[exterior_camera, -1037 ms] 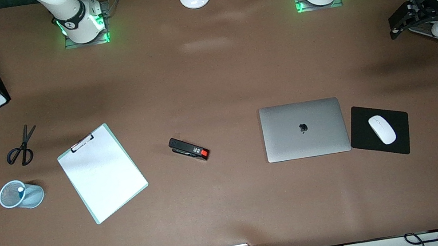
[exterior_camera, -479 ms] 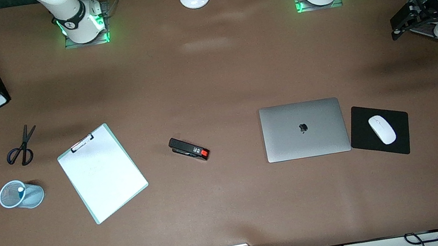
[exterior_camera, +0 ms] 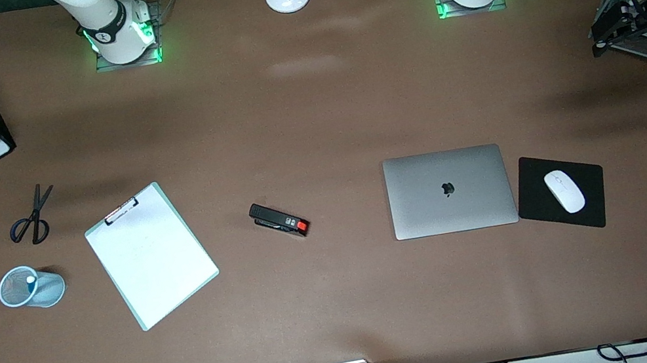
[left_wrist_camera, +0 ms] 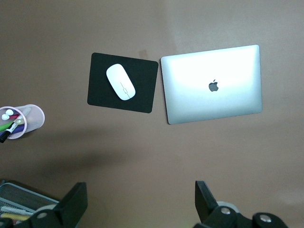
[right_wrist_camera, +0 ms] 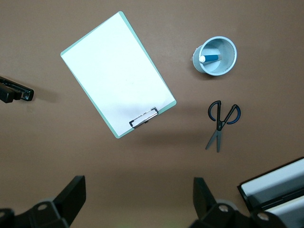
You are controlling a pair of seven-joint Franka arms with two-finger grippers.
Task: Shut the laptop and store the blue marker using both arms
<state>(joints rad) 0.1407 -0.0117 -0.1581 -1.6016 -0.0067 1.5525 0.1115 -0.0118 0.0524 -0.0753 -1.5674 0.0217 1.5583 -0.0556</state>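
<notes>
— What do we see changing just now?

— On the table, nothing. The slim silver-grey laptop [exterior_camera: 449, 190] lies shut, its lid with the dark apple logo facing up, just beside the black mouse pad [exterior_camera: 539, 213] that carries the white mouse [exterior_camera: 564, 191]. The slim light-blue marker with a white end [right_wrist_camera: 210, 58] stands inside the pale blue mesh cup [exterior_camera: 50, 289], near the black scissors [exterior_camera: 31, 217] and the white clipboard with a green edge [exterior_camera: 151, 254]. Only the arms have moved: over the last second the left has drawn farther out toward its own end of the table, the right back toward our side.

— And the tools?

— Our left gripper [left_wrist_camera: 137, 202] hangs over bare table toward the left arm's end, fingers spread wide and holding nothing. Our right gripper [right_wrist_camera: 137, 199] hangs over bare table near the scissors, likewise spread and empty (in the front view both hands sit at the very edges of the picture).

— So what does that mean for the job?

— We judge both parts done: lid down, marker stowed. The retreat reads to us as the arms clearing off, and the black stapler with a red end [exterior_camera: 279, 220] looks untouched.
</notes>
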